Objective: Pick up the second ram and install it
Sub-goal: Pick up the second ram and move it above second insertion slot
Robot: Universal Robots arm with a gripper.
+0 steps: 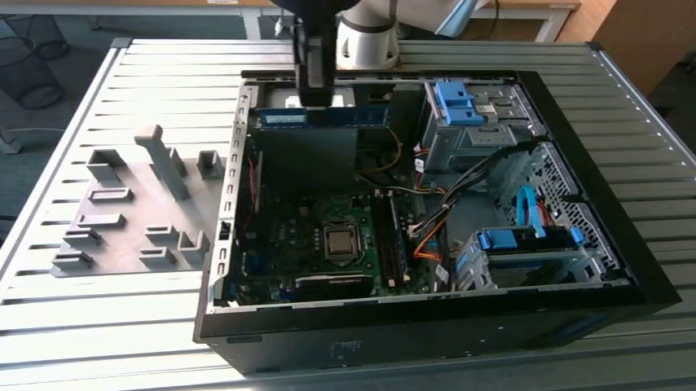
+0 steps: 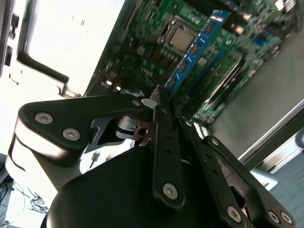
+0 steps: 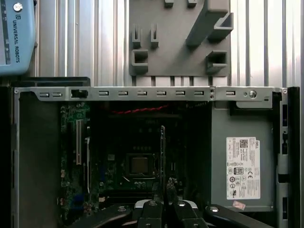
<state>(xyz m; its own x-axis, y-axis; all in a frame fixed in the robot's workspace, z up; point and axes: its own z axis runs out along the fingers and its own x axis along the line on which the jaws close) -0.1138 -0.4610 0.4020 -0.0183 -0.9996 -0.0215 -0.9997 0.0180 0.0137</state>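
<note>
Ribbed bare-metal table [image 1: 109,309]; matt grey plastic holder [image 1: 120,224]; matt black case [image 1: 435,334]; smooth blue-green ram [image 2: 194,47] board; gripper [image 2: 159,95] matt black, shiny metal screws [image 2: 170,191].

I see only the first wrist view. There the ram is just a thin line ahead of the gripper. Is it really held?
Observer: Yes. In the second wrist view the gripper is shut on the middle of the second ram, and the ram's flat blue face with dark chips shows.
Operator: Is it seated in the board?
Observer: No. In the exterior view it hangs level over the end of the open computer case nearest the robot's base, and it is not touching the motherboard.
</note>
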